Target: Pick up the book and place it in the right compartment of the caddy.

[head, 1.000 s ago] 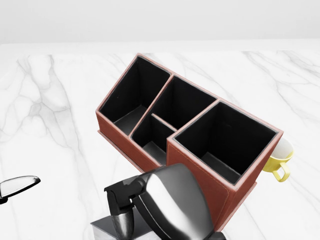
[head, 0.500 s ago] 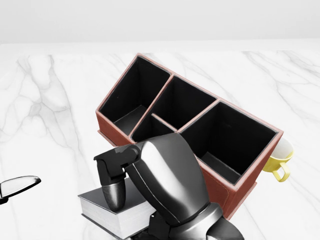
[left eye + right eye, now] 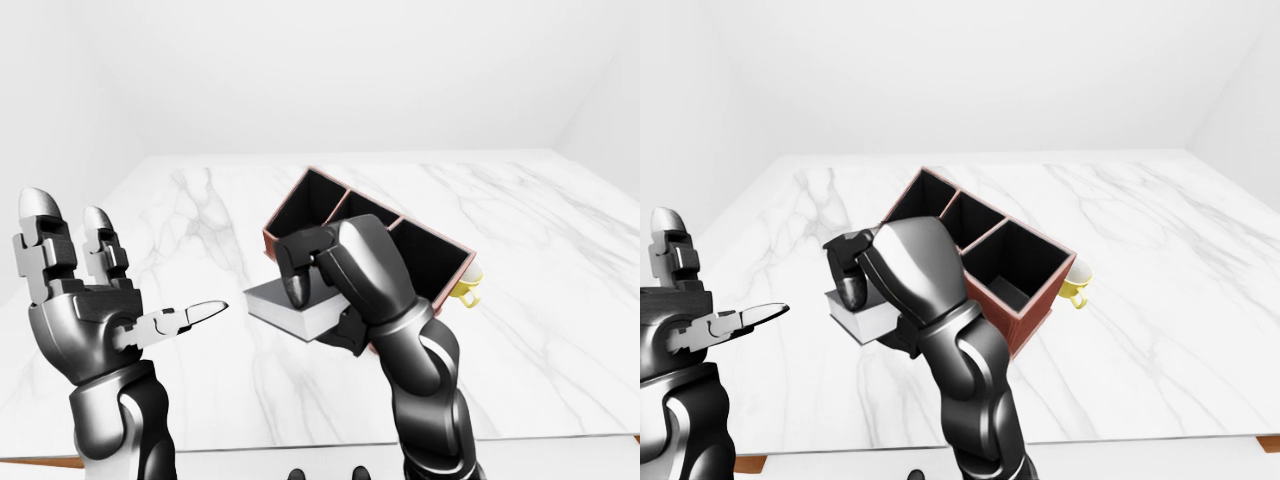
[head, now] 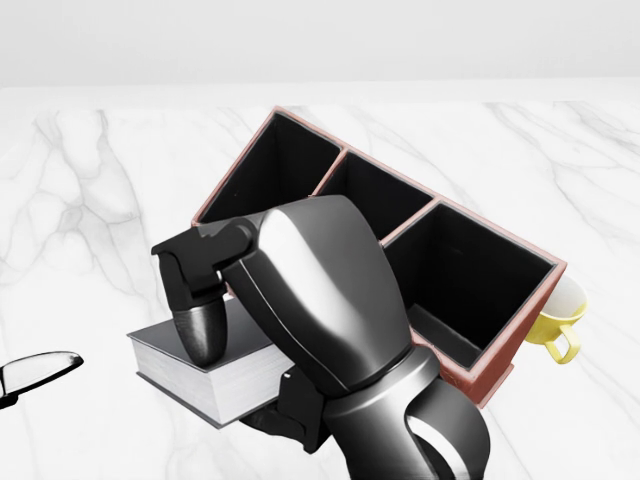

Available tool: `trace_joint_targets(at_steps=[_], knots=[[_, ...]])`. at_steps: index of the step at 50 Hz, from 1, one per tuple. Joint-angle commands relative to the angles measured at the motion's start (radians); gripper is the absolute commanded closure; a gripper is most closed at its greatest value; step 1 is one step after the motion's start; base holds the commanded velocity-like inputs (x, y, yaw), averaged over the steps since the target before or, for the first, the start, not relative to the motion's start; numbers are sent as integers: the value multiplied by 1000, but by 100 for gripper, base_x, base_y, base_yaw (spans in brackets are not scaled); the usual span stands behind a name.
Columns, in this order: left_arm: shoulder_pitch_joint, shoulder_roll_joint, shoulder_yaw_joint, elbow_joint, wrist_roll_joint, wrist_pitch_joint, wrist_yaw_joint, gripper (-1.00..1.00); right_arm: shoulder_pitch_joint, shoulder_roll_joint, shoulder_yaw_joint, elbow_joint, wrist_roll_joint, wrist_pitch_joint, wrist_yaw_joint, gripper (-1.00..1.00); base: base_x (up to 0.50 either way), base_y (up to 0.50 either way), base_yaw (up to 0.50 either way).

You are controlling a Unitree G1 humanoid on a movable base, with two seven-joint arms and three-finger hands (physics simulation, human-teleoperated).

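Right hand [image 4: 215, 300] fills the middle of the head view, its fingers clamped over the top of the grey book [image 4: 190, 365], which is held level at the lower left of the frame, just left of the red-brown caddy [image 4: 505, 365]. A yellow mug [image 4: 560, 325] peeks out at the caddy's right end, on the white marble table [image 4: 90, 220].

Left-eye view: left hand [image 3: 85, 300] stands raised at the left edge, fingers spread apart, holding nothing.

Right-eye view: the caddy's right compartment [image 3: 1025, 265] sits dark at frame centre, the book to its left.
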State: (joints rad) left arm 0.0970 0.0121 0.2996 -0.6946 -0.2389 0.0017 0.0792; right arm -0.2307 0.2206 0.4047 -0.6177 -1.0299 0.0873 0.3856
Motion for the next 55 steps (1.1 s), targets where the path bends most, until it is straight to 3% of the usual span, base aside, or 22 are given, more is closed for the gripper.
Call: trace_joint_targets(at_steps=[1,35,47,55], knots=[[-2,1,0,4,-2,1,0,-100,-99,47,-34,-11,-23,0,12,100,0,0,0],[-3,2,-1,9,-3,5,1,-100,-458,33,-190,43,-7,0,70,100,0,0,0],[-3,2,0,6,-5,9,2,-100,-575,-18,-244,47,22,0,93,100,0,0,0],[-3,1,-2,9,-5,8,1,-100,-638,-98,-292,57,74,0,88,100,0,0,0]])
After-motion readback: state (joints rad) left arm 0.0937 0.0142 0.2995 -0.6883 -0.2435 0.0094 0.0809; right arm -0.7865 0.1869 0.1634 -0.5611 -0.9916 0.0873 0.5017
